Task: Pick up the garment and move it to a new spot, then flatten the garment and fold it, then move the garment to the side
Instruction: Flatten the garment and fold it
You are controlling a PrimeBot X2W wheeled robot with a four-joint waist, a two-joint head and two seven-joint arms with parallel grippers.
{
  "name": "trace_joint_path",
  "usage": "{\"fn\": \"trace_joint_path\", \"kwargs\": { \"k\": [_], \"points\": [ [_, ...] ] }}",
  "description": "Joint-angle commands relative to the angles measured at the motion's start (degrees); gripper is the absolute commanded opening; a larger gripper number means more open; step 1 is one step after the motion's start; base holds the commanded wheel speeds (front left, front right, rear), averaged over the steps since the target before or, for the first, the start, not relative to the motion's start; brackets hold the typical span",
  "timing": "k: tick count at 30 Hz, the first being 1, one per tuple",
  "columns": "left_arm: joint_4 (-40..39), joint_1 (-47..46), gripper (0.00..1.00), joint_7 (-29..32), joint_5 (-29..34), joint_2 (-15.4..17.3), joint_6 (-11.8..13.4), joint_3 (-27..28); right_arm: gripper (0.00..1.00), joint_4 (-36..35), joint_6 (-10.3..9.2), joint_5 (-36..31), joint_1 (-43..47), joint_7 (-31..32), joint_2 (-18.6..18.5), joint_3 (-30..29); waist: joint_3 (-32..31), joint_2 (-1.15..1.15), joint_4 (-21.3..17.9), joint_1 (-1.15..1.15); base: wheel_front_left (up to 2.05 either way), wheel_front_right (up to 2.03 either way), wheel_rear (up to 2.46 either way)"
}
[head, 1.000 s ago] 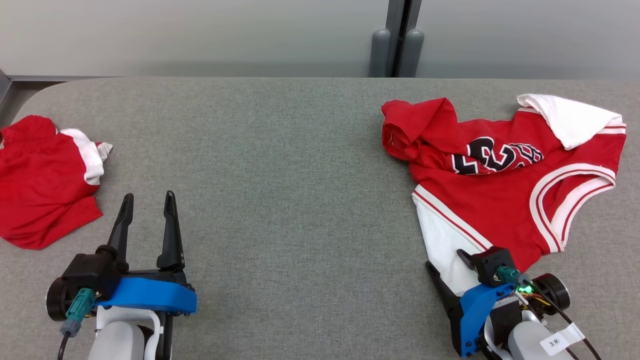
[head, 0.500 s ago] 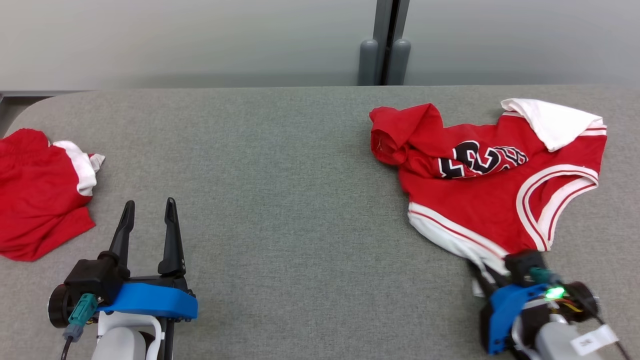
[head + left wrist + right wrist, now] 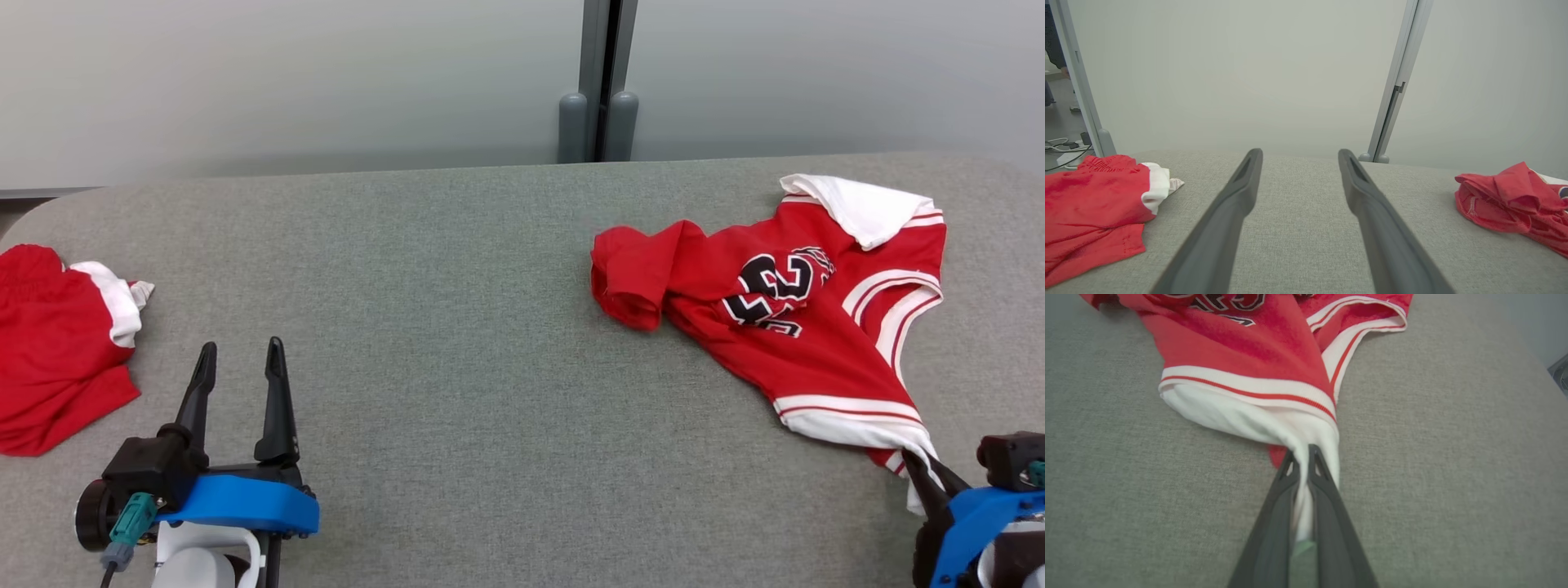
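Right gripper (image 3: 912,461) is clamped shut on the garment (image 3: 804,363), pinching the white corner at its near edge. In the right wrist view the right gripper (image 3: 1301,451) has a strip of white cloth running down between its two fingers, with the fingertips touching the fabric on both sides. The garment (image 3: 1241,343) is a red jersey. It fans out right from the fingertips and runs away from them, mostly ahead and to the gripper's left. A white band with a thin red stripe sits just beyond the tips, and a white-and-red trimmed opening lies ahead and slightly right. The black-and-white print is farther out, and a white turned-over flap is at the far corner. A bunched red fold is at the far-left end, well apart from the gripper. The rest of the garment lies on the grey worktop (image 3: 457,327). Whether the pinched corner is off the surface is hard to tell. Left gripper (image 3: 240,346) is open, fingers spread wide with nothing between them, over bare worktop (image 3: 1298,228). In the left wrist view the left gripper (image 3: 1300,154) has the garment (image 3: 1506,196) well off to its right. A second red piece with white trim (image 3: 1090,204) is off to its left, not touching.
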Motion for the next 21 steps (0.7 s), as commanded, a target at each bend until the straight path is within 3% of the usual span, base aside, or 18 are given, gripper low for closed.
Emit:
{"fn": "trace_joint_path", "kwargs": {
  "k": [1, 2, 3, 9, 13, 21],
  "points": [
    [-0.08, 0.52, 1.00, -0.16, 0.26, 0.18, -0.11, 0.04, 0.00, -1.07, -0.01, 2.27, 1.50, 1.07, -1.36, 0.43, -0.04, 0.00, -0.21, 0.00, 0.00, 0.00, 0.00],
    [-0.11, 0.52, 1.00, -0.16, 0.23, 0.22, -0.11, 0.07, 0.31, -1.86, -0.01, 3.10, 1.57, 0.80, -2.07, 0.64, -0.02, 0.00, -0.30, 0.00, 0.00, 0.00, 0.00],
    [-0.11, 0.52, 1.00, -0.16, 0.19, 0.31, -0.11, 0.09, 1.00, -2.57, -0.01, 3.71, 1.41, 0.46, -2.68, 0.90, 0.00, 0.00, -0.38, 0.00, 0.00, 0.00, 0.00],
    [0.15, -0.07, 1.00, -0.16, -0.01, 0.71, -0.11, -0.26, 1.00, -6.72, -0.01, 9.06, -1.24, -2.61, -4.21, 5.14, 0.01, 0.00, -0.39, 0.00, 0.00, 0.00, 0.00],
    [-0.10, -0.03, 1.00, -0.16, 0.02, 0.96, -0.11, -0.20, 1.00, -9.47, -0.01, 9.20, -3.45, -6.22, -3.59, 7.04, -0.04, 0.00, -0.10, 0.00, 0.00, 0.00, 0.00],
    [-0.26, 0.36, 1.00, -0.16, 0.32, 0.96, -0.11, 0.22, 1.00, -19.58, -0.01, -5.24, -3.69, -4.13, 11.71, 1.06, -0.14, 0.00, 0.92, 0.00, 0.00, 0.00, 0.00]
  ]
}}
